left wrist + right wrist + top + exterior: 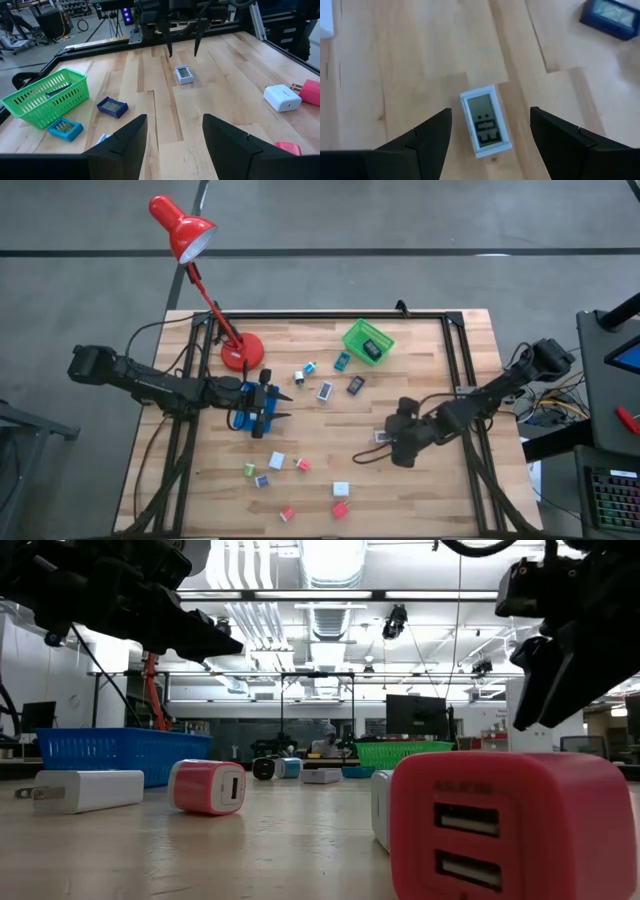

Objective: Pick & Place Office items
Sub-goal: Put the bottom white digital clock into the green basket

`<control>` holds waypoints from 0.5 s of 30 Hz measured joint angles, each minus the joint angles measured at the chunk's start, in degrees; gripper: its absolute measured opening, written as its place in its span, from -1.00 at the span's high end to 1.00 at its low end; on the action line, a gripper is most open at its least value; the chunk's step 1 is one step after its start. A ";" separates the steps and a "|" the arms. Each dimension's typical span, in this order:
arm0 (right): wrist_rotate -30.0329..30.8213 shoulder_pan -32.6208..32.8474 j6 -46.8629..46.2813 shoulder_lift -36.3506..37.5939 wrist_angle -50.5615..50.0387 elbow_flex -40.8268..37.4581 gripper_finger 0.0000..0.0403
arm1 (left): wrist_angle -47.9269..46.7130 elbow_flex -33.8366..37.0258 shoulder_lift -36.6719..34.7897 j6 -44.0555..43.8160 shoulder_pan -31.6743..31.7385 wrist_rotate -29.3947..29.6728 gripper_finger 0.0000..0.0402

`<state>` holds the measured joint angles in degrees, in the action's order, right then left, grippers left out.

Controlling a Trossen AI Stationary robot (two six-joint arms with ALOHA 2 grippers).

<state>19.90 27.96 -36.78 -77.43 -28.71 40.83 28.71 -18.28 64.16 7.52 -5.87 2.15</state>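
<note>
The right gripper (378, 442) sat low and right of centre in the overhead frame, hanging just above a small grey-white flat rectangular piece with a display face (485, 121). Its jaws stood partly open and empty, one finger to each side of that piece in the wrist picture, neither touching it. A dark blue flat piece (610, 18) showed at the upper right of that same picture.

The left gripper (283, 405) was left of centre in the overhead frame, over the blue plastic tray (243, 408), jaws partly open with nothing between them. Looking ahead from its wrist, the green mesh basket (46, 96) sat at the left with a teal flat piece (65, 128) beside it, and a white plug cube (282, 97) lay at the right.

On the pale wooden table (440, 500), more flat pieces lay scattered in the upper middle of the overhead frame near the basket, and a cluster of white, red, green and purple blocks filled the lower middle. A red desk lamp (183, 227) stood at the upper left. At table level, a pink double-socket charger block (512, 825) filled the lower right.
</note>
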 joint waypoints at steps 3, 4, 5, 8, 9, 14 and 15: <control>-1.05 -0.83 1.41 -0.86 -1.03 1.57 -0.29 | 0.00 0.00 0.00 0.01 -0.01 0.00 0.03; -1.38 -1.07 1.89 -1.25 -1.71 2.13 -0.29 | 0.00 0.00 0.00 0.01 -0.01 0.00 0.03; -1.88 -1.35 2.32 -1.67 -2.25 2.67 -0.29 | 0.00 0.00 0.00 0.01 -0.02 0.00 0.03; -3.11 -1.82 3.36 -2.94 -2.87 3.91 -0.29 | -0.02 0.00 0.00 0.01 -0.02 0.00 0.03; -3.65 -1.95 3.61 -3.40 -2.80 4.30 -0.29 | -0.02 0.00 0.00 0.01 0.00 0.00 0.03; -6.47 -2.53 3.81 -6.39 -4.34 5.52 -0.29 | -0.02 0.00 0.00 0.01 0.00 0.00 0.03; -6.56 -2.53 3.80 -7.14 -5.25 5.87 -0.29 | -0.02 0.00 0.00 0.01 -0.01 0.00 0.03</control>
<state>13.34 25.43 -32.98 -84.56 -33.95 46.71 28.69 -18.28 64.16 7.53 -5.88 2.15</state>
